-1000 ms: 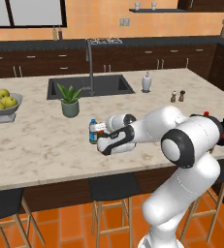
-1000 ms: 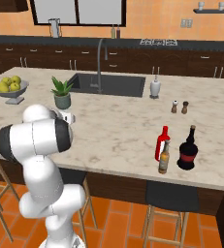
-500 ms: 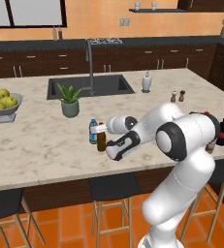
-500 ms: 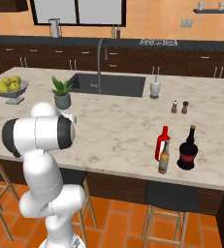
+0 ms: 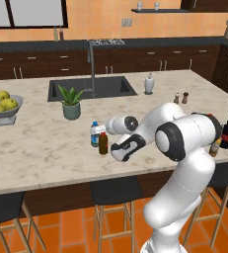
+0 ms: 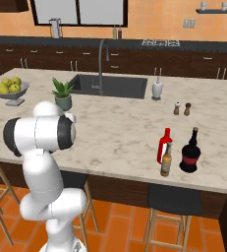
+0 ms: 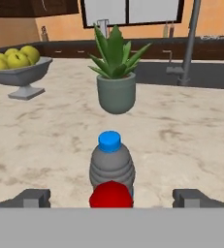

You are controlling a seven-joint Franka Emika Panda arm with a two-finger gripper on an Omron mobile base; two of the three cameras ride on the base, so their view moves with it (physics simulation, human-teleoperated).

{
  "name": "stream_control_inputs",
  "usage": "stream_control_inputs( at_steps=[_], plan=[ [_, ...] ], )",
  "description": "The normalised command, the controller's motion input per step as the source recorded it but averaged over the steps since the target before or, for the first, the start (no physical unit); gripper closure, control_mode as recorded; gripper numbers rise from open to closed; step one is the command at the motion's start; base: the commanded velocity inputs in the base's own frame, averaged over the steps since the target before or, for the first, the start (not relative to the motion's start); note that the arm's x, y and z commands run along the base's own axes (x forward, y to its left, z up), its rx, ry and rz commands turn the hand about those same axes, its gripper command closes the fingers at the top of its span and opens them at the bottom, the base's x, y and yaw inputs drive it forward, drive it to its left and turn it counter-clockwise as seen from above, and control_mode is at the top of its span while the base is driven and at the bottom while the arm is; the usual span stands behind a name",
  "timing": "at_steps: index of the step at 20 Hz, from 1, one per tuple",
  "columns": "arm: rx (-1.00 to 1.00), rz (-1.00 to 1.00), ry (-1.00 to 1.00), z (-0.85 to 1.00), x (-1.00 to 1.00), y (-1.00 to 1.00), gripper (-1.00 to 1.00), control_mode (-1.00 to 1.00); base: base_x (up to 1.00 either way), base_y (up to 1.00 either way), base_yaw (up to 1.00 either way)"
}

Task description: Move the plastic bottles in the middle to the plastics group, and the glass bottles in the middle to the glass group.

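In the left base view a small clear water bottle [image 5: 95,134] with a blue cap stands mid-counter, and a slim amber-brown bottle [image 5: 103,143] with a red top is right beside it. My gripper [image 5: 113,150] is just right of the amber bottle, open and holding nothing. The hand view has the red top [image 7: 111,194] low between my two fingertips [image 7: 33,197], with the water bottle [image 7: 111,162] directly behind it. The glass group stands near the counter's right end: a red bottle [image 6: 164,143], a small amber bottle [image 6: 166,160] and a tall dark bottle [image 6: 189,152].
A potted plant [image 5: 71,105] and a bowl of yellow fruit [image 5: 4,105] stand left of the bottles. The sink [image 5: 93,88] with its faucet lies behind. A white dispenser [image 5: 149,84] and two small shakers [image 5: 180,98] are at the back right. Stools sit under the counter's near edge.
My hand has drawn back to the right and slightly down, uncovering the amber bottle beside the water bottle. The jaws stayed open and both bottles stayed put.
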Motion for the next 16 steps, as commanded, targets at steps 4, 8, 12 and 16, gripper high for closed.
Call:
stream_control_inputs(
  at_steps=[4, 8, 12, 16],
  plan=[
    [0.0, 0.0, 0.0, 0.0, 0.0, 0.16, -1.0, -1.0, 0.0, 0.0, 0.0],
    [0.0, 0.0, 0.0, 0.0, 0.0, 0.0, -1.0, -1.0, 0.0, 0.0, 0.0],
    [0.0, 0.0, 0.0, -0.13, 0.0, 0.0, -1.0, -1.0, 0.0, 0.0, 0.0],
    [0.0, 0.0, 0.0, -0.3, 0.0, 0.0, -1.0, -1.0, 0.0, 0.0, 0.0]
  ],
)
